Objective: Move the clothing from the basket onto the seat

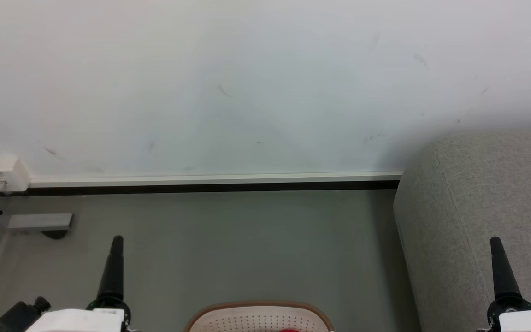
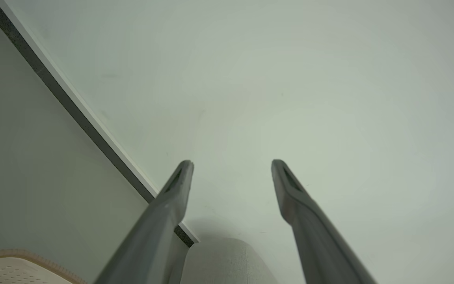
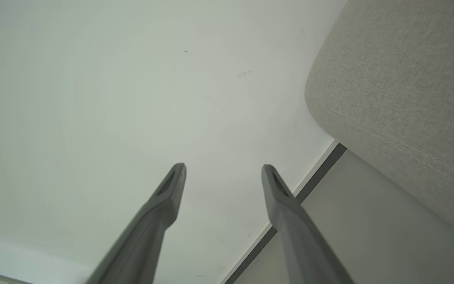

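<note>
Below the scuffed wall [image 1: 247, 92], grey floor [image 1: 247, 240] meets the seat [image 1: 477, 207]; left tool [image 2: 233, 161] and right tool [image 3: 224, 165] spread.

Floor: here's the plain grey floor [image 1: 247, 240], smooth and matt, running straight back to the wall.
Far edge: a black skirting strip [image 1: 201, 187] with a white band above it marks where the floor stops.
Basket: cream, perforated, brown-rimmed, the basket [image 1: 258, 305] sits on the floor at the near middle, cut off by the head view's bottom edge.
Seat: the light grey woven seat [image 1: 468, 207] stands on the floor at the right, its rounded end reaching back towards the skirting, with bare floor between it and the basket.
Left corner: a flat grey metal foot [image 1: 39, 222] lies by the wall, with a dark round pad [image 1: 55, 234] beneath its end.
</note>
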### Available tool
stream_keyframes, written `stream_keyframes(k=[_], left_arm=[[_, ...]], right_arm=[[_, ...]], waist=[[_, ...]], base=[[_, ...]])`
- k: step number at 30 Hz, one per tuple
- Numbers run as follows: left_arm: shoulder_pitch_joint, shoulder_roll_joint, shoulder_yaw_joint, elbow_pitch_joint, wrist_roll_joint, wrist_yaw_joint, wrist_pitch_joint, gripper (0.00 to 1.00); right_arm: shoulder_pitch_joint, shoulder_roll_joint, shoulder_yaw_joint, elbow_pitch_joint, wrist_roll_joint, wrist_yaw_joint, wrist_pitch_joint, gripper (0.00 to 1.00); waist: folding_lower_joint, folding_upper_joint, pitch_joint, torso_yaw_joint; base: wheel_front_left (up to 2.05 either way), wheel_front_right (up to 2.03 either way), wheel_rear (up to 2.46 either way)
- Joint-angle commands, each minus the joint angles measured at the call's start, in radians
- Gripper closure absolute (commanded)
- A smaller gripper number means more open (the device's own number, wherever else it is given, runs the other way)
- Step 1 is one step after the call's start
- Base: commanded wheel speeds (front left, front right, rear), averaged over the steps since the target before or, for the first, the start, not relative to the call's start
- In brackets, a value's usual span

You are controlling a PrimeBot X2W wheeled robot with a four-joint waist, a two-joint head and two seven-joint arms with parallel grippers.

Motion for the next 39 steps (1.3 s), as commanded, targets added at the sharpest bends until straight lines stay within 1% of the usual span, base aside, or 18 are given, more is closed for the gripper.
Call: stream_keyframes(k=[1,6,7,8,12,13,20,29,39], left_arm=[[-0.021,0.009,0.001,-0.019,0.051,0.000,-0.014,0.00],[-0.018,0.009,-0.002,-0.009,0.173,0.000,-0.031,0.00],[-0.018,0.009,-0.002,-0.009,0.173,0.000,-0.031,0.00],[-0.019,0.009,-0.004,-0.006,0.226,0.000,-0.037,0.00],[-0.020,0.010,-0.014,-0.008,0.334,0.007,-0.051,0.00],[-0.020,0.010,-0.014,-0.008,0.334,0.007,-0.051,0.00],[-0.016,0.011,-0.034,-0.016,0.471,0.033,-0.074,0.00],[-0.011,0.012,-0.044,-0.025,0.607,0.059,-0.098,0.00],[-0.012,0.013,-0.058,-0.020,0.727,0.075,-0.126,0.00]], right_arm=[[-0.024,-0.012,0.003,-0.023,-0.050,-0.001,-0.013,0.00],[-0.026,-0.013,0.011,-0.032,-0.168,-0.001,-0.030,0.00],[-0.026,-0.013,0.011,-0.032,-0.168,-0.001,-0.030,0.00],[-0.024,-0.009,0.012,-0.036,-0.208,-0.001,-0.037,0.00],[-0.022,-0.009,0.019,-0.041,-0.292,-0.001,-0.050,0.00],[-0.022,-0.009,0.019,-0.041,-0.292,-0.001,-0.050,0.00],[-0.022,-0.026,0.047,-0.034,-0.447,-0.001,-0.071,0.00],[-0.018,-0.037,0.068,-0.040,-0.610,-0.001,-0.098,0.00],[-0.022,-0.037,0.083,-0.029,-0.736,-0.001,-0.124,0.00]], waist=[[0.0000,0.0000,-0.001,0.000],[0.0000,0.0000,-0.001,0.000],[0.0000,0.0000,-0.001,0.000],[0.0000,0.0000,-0.002,0.001],[0.0000,0.0000,-0.003,0.002],[0.0000,0.0000,-0.003,0.002],[0.0000,0.0000,-0.006,0.003],[0.0000,0.0000,-0.011,0.004],[0.0000,0.0000,-0.014,0.006]], base=[[0.00,0.00,0.00],[0.00,0.00,0.00],[0.00,0.00,0.00],[0.00,0.00,0.00],[0.00,0.00,0.00],[0.00,0.00,0.00],[0.00,0.00,0.00],[0.00,0.00,0.00],[0.00,0.00,0.00]])
